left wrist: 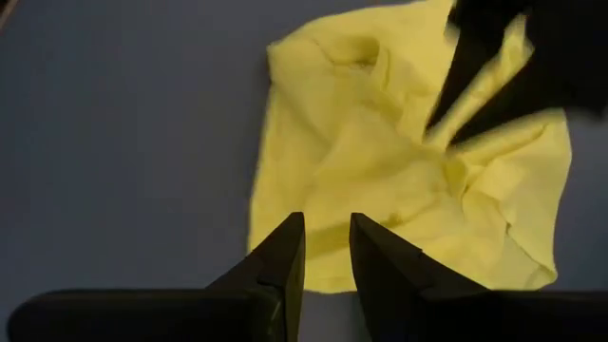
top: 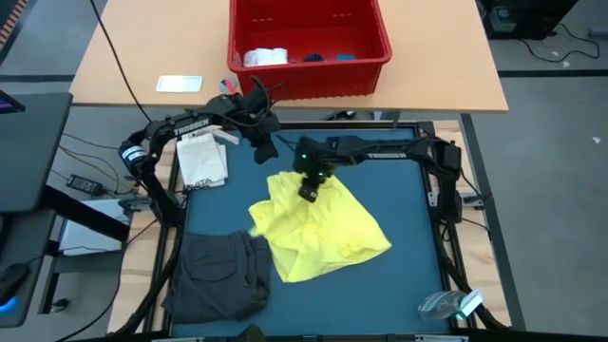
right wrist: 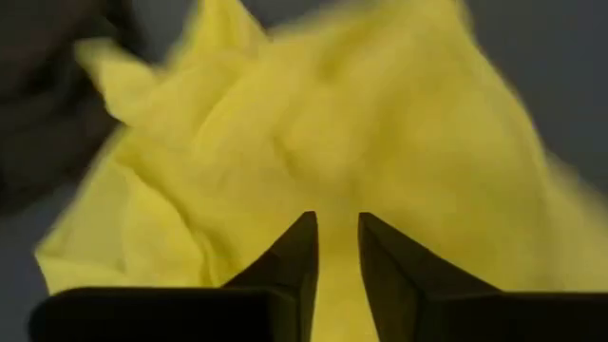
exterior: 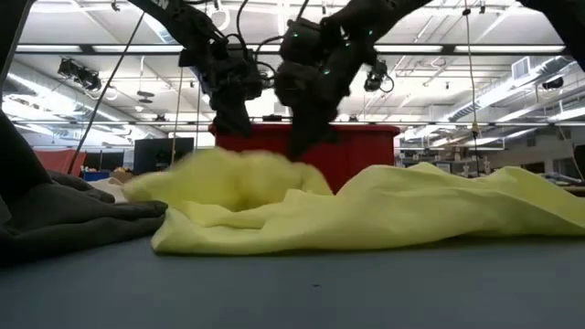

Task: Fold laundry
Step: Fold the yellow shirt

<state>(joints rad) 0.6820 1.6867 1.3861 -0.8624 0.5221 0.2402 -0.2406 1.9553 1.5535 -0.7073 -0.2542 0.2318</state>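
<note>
Nearest the low camera, bare blue-grey mat [exterior: 311,292] is seen, and directly behind it the yellow T-shirt [exterior: 384,215] is spread in a crumpled heap across the width of the view. In the high view the yellow T-shirt [top: 318,228] is located near the middle of the mat [top: 408,190], wrinkled and unfolded.

A dark grey garment [top: 220,275] is positioned just beside the shirt at the mat's near left corner, partly bunched. A white cloth [top: 201,160] is laid at the far left edge of the mat. A red plastic basket [top: 309,43] is placed on the wooden table [top: 142,47] beyond the mat, with a white piece [top: 265,57] and small blue pieces [top: 328,57] inside it.

The right gripper [top: 309,190] is held over the shirt's far edge. In the right wrist view its fingers [right wrist: 294,252] are shown a narrow gap apart with yellow fabric behind them; whether cloth is pinched cannot be told.

The left gripper [top: 263,149] is raised above the far side of the mat, just beyond the shirt. In the left wrist view its fingers [left wrist: 285,252] are seen slightly apart, with nothing between them, and the shirt lies below.
</note>
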